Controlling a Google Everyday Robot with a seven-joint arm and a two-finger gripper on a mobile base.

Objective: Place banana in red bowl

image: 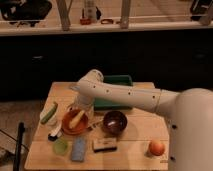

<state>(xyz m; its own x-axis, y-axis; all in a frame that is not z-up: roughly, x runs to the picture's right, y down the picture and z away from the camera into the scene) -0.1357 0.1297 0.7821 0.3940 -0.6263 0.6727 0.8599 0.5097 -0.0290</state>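
The small pale-yellow banana (77, 118) lies inside the shallow orange-red bowl (69, 127) at the table's left middle. My gripper (81, 109) hangs right above the bowl's far rim, close over the banana's upper end, at the end of the white arm (125, 95) that reaches in from the right. The dark brown bowl (114, 121) stands just right of the red bowl.
A green-and-white elongated object (48, 113) lies at the left edge. A light-green cup (60, 146), a blue sponge (78, 149) and a brown bar (104, 144) lie near the front. An orange (156, 147) sits front right. A green tray (112, 90) is behind the arm.
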